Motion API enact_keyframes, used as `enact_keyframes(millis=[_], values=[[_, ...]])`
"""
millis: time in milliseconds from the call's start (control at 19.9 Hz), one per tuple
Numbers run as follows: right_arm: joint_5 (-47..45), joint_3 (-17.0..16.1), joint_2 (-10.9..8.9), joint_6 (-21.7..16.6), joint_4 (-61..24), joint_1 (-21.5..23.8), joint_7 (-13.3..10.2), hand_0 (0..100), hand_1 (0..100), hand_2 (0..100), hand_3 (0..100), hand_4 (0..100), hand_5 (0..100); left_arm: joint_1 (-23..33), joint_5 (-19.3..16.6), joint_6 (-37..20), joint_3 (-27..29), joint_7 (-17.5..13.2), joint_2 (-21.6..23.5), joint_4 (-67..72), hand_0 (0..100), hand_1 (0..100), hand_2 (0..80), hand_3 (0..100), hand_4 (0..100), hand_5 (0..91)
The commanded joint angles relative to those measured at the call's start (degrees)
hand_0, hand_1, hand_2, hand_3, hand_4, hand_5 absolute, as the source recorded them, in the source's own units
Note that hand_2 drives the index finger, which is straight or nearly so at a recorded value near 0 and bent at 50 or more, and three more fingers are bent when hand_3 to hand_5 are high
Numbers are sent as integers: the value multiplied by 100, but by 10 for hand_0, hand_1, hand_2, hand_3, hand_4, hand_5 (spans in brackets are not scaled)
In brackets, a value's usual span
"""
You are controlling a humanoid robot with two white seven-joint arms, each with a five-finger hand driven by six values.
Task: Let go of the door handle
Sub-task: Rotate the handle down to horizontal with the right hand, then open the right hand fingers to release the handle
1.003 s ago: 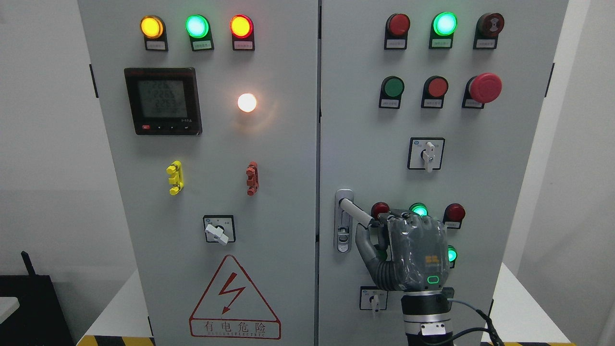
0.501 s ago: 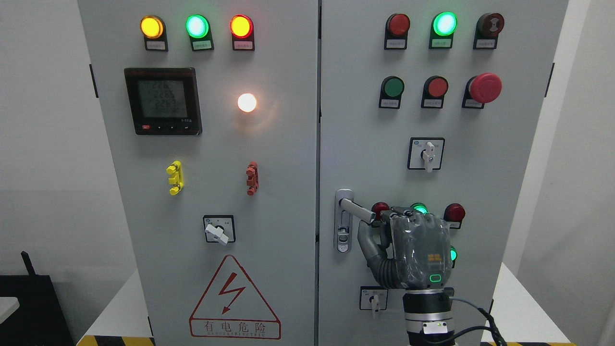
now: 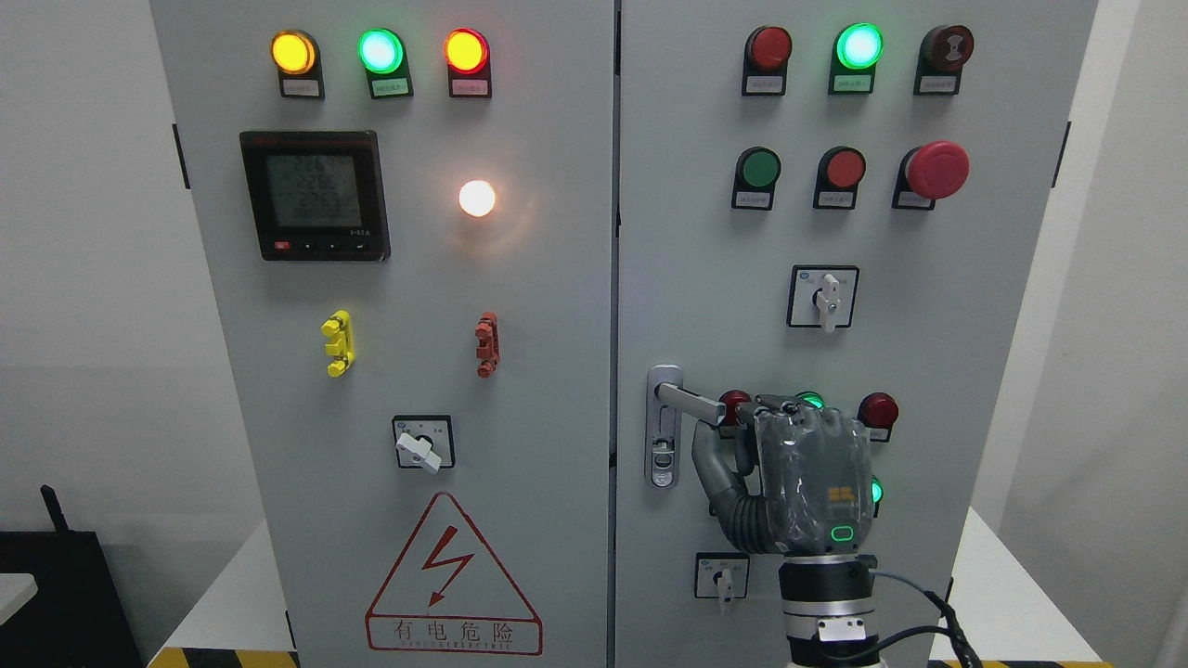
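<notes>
A silver door handle [image 3: 691,403] juts out to the right from its lock plate [image 3: 662,445] on the right cabinet door [image 3: 687,232]. The lever lies nearly level. My right hand [image 3: 733,434] rises from the bottom edge, its grey back towards me. Its fingers [image 3: 745,436] curl at the lever's free end, and the thumb [image 3: 707,459] sits just under the lever. How much of the lever lies inside the hand is hidden. The left arm does not show.
Around the hand are red and green lamps [image 3: 877,409] and a small rotary switch [image 3: 722,575]. Higher up sit another rotary switch [image 3: 824,297] and a red mushroom button [image 3: 937,169]. The left door [image 3: 418,278] carries a meter, lamps and a warning triangle. A cable [image 3: 928,617] trails from the wrist.
The lever's free end has swung upward, from slanting down-right to nearly level. My right hand has risen slightly with it and stays at the lever's tip.
</notes>
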Motion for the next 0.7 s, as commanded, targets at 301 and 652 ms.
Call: enact_keyframes(millis=[301, 652], values=[[-36, 3, -126, -24, -9, 131, -24, 586, 566, 975, 1000, 1000, 985, -1, -158, -3, 0, 3, 0, -53, 120, 389, 0, 0, 0, 0], [-71, 4, -697, -59, -422, 772, -85, 575, 522, 928, 1000, 915, 957, -1, -158, -3, 0, 3, 0, -53, 120, 389, 0, 0, 0, 0]])
